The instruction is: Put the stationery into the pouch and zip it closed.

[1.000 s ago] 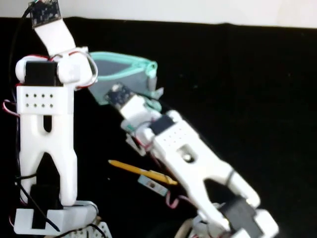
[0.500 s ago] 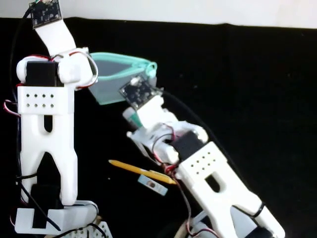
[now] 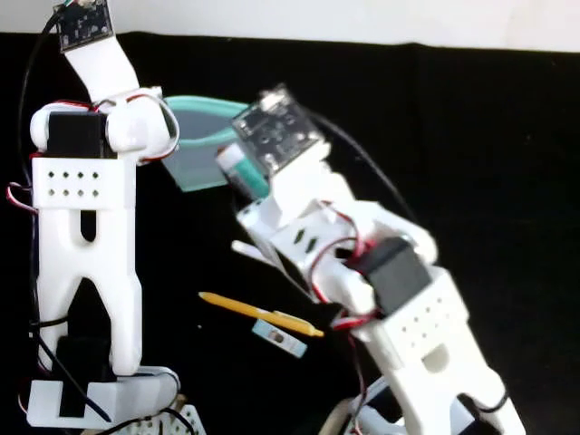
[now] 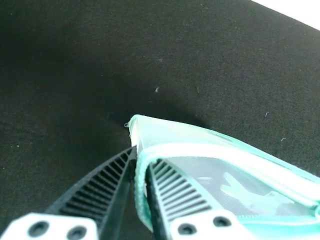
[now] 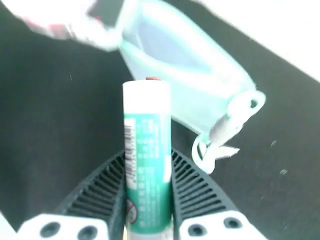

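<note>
A teal mesh pouch is held up at the back of the black table, its mouth open. My left gripper is shut on the pouch's rim at one corner and holds it up. My right gripper is shut on a green and white glue stick, held in the air just short of the pouch mouth. From the high view the glue stick points toward the pouch. A yellow pencil and a small eraser lie on the table near the front.
The left arm's white tower stands at the left edge. The right arm crosses the middle, above the pencil's end. The pouch's zipper pull hangs at its far end. Black cloth lies open to the right.
The right arm has lifted and swung back, raising the glue stick higher in front of the pouch. The left arm and the pouch have stayed in place.
</note>
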Motion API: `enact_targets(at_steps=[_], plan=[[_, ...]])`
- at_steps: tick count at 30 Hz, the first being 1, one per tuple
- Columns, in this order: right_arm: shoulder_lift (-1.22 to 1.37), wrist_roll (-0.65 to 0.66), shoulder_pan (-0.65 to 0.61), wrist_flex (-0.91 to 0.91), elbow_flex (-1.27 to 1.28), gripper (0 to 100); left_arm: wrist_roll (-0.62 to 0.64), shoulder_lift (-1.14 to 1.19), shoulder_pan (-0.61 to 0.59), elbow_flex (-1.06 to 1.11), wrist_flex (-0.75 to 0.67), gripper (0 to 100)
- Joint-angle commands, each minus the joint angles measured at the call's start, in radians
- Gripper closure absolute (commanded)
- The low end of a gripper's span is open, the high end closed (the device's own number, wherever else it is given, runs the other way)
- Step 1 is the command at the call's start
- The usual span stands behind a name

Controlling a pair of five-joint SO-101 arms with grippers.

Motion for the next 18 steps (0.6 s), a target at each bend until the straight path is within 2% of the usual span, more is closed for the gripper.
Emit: enact_targets(at_steps=[1,18], plan=[[0.005,-0.012,0.013,0.018,-0.153,99.1,-0.006,0.008,-0.013,-0.005,-0.018,99],[0.478,-0.012,0.012,0.16,-1.047,99.1,-0.006,0.008,-0.013,-0.001,-0.02,99]])
